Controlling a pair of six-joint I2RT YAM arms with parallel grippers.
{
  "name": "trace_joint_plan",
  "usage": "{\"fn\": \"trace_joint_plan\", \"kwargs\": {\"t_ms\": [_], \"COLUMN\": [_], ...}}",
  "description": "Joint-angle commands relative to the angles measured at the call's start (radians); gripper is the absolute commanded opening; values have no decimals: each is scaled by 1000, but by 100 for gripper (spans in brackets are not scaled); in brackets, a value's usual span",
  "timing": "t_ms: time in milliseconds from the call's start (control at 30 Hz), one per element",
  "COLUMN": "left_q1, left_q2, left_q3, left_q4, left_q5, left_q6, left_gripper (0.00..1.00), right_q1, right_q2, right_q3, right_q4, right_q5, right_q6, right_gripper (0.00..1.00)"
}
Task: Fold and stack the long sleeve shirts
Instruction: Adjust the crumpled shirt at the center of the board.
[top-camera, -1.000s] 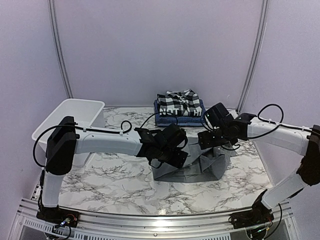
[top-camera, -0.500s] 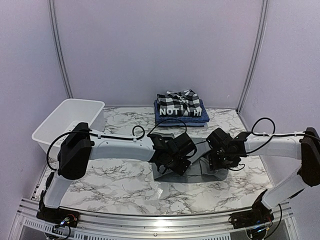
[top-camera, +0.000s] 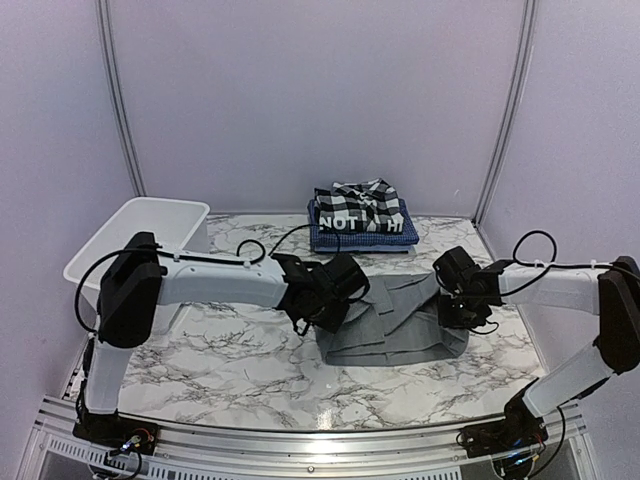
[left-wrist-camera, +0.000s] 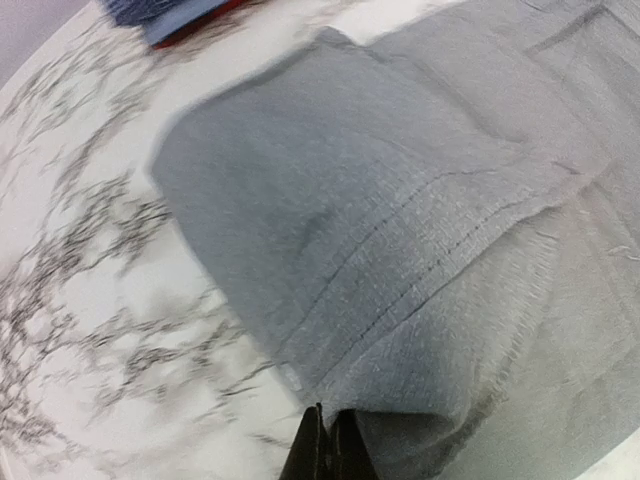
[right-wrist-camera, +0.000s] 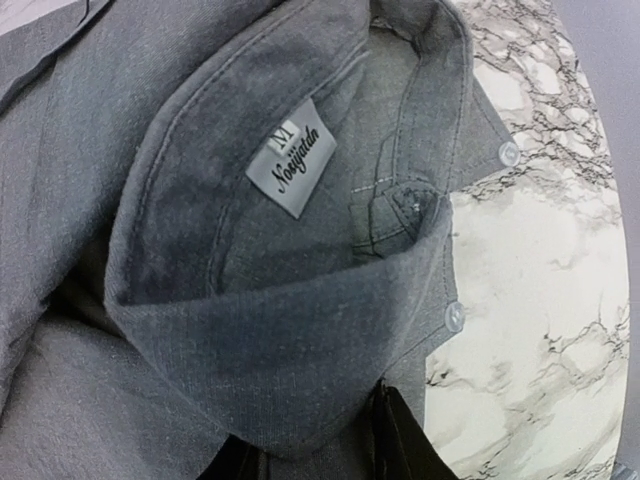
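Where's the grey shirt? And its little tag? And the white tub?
grey shirt (top-camera: 397, 328), top view, middle of the folded cloth.
tag (right-wrist-camera: 291, 157), right wrist view, middle of the white label inside the collar.
white tub (top-camera: 160, 225), top view, its inner wall.

Both arms reach in low from the bottom corners toward the middle of the frame. The left claw (left-wrist-camera: 325, 445) is pinched tight. The right claw (top-camera: 453, 293) points down, fingers mostly hidden.
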Motion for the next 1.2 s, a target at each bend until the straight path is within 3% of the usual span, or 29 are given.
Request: {"fn": "trace_joint_plan", "kwargs": {"t_ms": [0,267,300,367,633,800,967,1167], "left_q1": [104,206,208,208,207,201,204,219], "left_q2": [-198,-471,-494,-526,-613,-704,-735,-619], "left_q3": [-142,-530,-574,-651,-868,-912,-879,-739], "left_q4": [-7,77,98,141,248,250,232,229], "left_q5": [-66,-42,-27,16,124,86,43,81], "left_q6": [-127,-328,-346,-381,-524,-508,-476,-349], "left_gripper": [0,0,3,11,15,38,49,54], "right_q1": [-54,-78,-78,-78,-78,-77,-71,15], "right_q2": [-15,8,10,10,10,-24,-83,-128], "right_q3": [18,27,25,20,11,9,31,132], "right_q4": [30,50,52,57,48,38,7,-51], "right_q5": [6,-30,-36,-41,-23,-25,-20,39], "right_q6": [-39,-74,-77,-84,-101,-106,-117,-107], "right_gripper": [29,30,30,31,33,39,49,61]}}
